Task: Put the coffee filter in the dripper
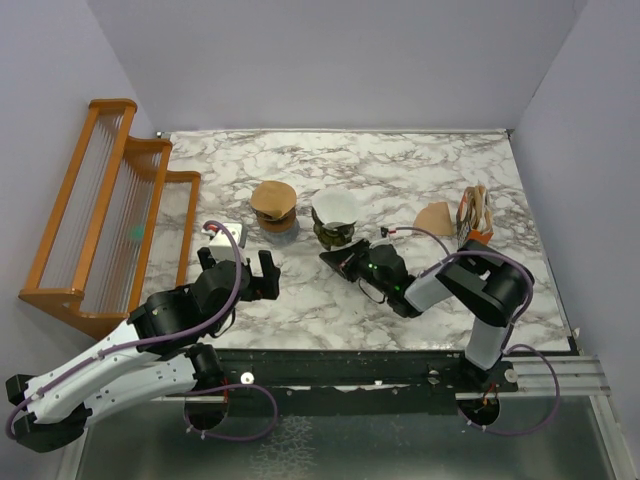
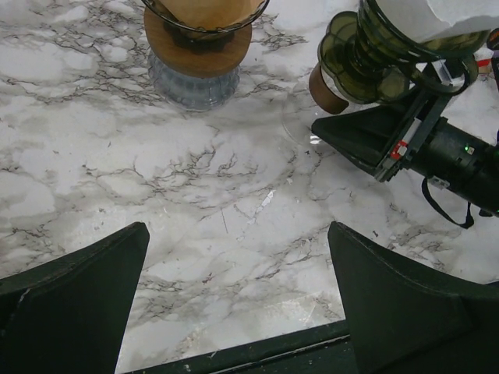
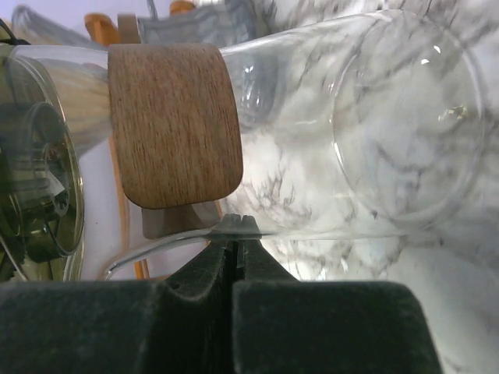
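The white coffee filter (image 1: pixel 337 207) (image 2: pixel 460 15) sits in the mouth of the dark olive-green dripper (image 1: pixel 333 234) (image 2: pixel 366 58) (image 3: pixel 31 195). The dripper rests on a clear glass cup (image 3: pixel 374 125) with a wooden collar (image 3: pixel 175 125). My right gripper (image 1: pixel 328 256) (image 2: pixel 318 125) (image 3: pixel 238 226) is shut with nothing between its fingers, its tips against the side of the glass cup just below the dripper. My left gripper (image 1: pixel 245 265) (image 2: pixel 238 230) hangs open over bare marble, left of the dripper.
A second brewer holding a tan filter (image 1: pixel 273 203) (image 2: pixel 204 31) stands left of the dripper. A flat tan paper piece (image 1: pixel 437 215) and a filter holder (image 1: pixel 475 210) lie to the right. A wooden rack (image 1: pixel 105 215) fills the table's left edge.
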